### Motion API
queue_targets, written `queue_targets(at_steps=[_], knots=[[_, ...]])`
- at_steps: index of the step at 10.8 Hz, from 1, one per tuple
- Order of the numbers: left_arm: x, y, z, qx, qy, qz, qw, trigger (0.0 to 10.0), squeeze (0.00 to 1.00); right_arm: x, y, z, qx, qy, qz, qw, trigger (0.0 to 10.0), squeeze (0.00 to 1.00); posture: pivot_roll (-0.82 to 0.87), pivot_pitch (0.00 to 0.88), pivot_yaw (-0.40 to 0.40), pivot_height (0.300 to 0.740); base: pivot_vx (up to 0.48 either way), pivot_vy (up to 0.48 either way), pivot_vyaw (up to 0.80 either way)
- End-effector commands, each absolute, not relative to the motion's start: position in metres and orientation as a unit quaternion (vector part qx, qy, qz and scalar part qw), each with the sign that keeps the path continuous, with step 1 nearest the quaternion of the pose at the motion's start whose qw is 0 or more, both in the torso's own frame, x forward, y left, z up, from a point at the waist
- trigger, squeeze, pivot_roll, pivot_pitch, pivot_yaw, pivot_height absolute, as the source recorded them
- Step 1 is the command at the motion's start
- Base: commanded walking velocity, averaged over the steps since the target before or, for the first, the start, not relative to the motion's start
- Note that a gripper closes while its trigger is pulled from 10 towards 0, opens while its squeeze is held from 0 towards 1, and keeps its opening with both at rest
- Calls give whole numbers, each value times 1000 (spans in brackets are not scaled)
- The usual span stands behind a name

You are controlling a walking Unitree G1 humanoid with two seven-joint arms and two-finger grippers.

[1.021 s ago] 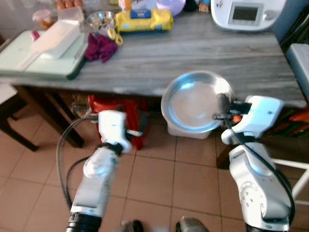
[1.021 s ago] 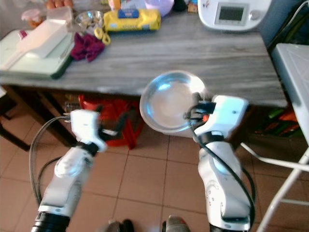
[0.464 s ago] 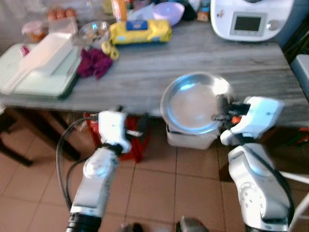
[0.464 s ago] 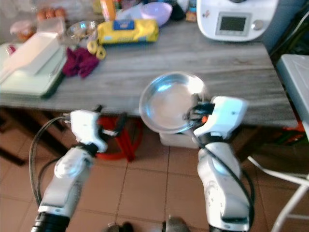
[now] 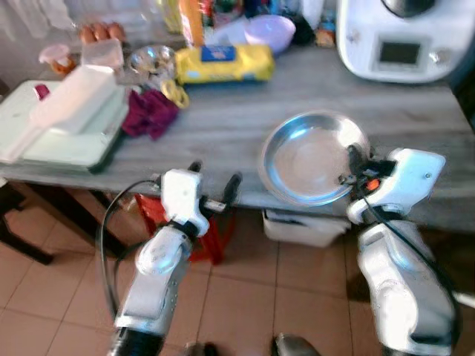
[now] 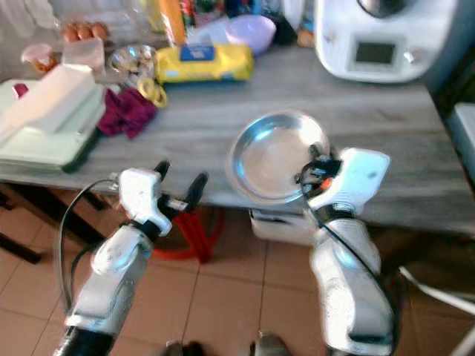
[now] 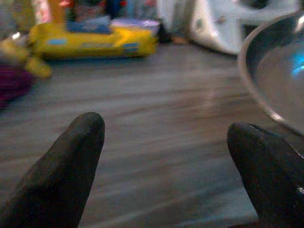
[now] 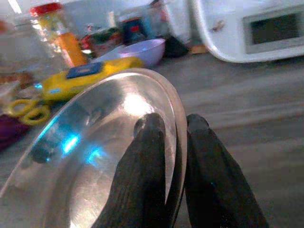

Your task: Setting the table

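1. My right pincer (image 5: 351, 165) pinches the rim of the steel plate (image 5: 312, 157), one finger inside the dish and one outside. The plate hangs tilted over the near edge of the counter (image 5: 223, 122), at about 1 o'clock from my head camera, not yet set down.

2. My left pincer (image 5: 214, 185) is spread wide and holds nothing. It sits at the counter's front edge, at about 11 o'clock, with the plate's rim just beside one finger in the left wrist view.

3. Risk, as I judge it: the grip is on a thin rim only, so the smooth metal could pivot or slip if I swing it quickly.

4. If I lower it here, part of the plate would overhang the edge and it could tip to the floor. It needs to go further in.

5. Reaching too far toward 12 o'clock could knock the white appliance (image 5: 404, 37) or push the yellow packet (image 5: 224, 63).

6. Compared with a second ago, the counter sits lower and closer in my head views, so I have come nearer. The plate, then in front of the edge and partly over the floor, now lies mostly over the wood. My grip on it looks unchanged.
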State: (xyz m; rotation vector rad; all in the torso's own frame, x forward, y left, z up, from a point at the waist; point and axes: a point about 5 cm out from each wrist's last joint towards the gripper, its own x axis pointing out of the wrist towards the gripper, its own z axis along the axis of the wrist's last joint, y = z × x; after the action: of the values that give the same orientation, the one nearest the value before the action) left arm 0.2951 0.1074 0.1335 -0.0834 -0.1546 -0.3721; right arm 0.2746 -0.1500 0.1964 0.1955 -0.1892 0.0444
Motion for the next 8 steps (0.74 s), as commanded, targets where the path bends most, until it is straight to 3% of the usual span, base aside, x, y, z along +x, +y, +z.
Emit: queue_targets(at_steps=[1, 8], knots=[[294, 103, 136, -41, -83, -192, 977, 10000, 0, 272, -156, 202, 93, -109, 11, 990, 10000, 0, -218, 207, 58, 740, 296, 0, 0], [285, 113, 135, -35, -90, -240, 966, 10000, 0, 273, -160, 201, 103, -105, -7, 989, 10000, 0, -219, 207, 58, 740, 34, 0, 0]])
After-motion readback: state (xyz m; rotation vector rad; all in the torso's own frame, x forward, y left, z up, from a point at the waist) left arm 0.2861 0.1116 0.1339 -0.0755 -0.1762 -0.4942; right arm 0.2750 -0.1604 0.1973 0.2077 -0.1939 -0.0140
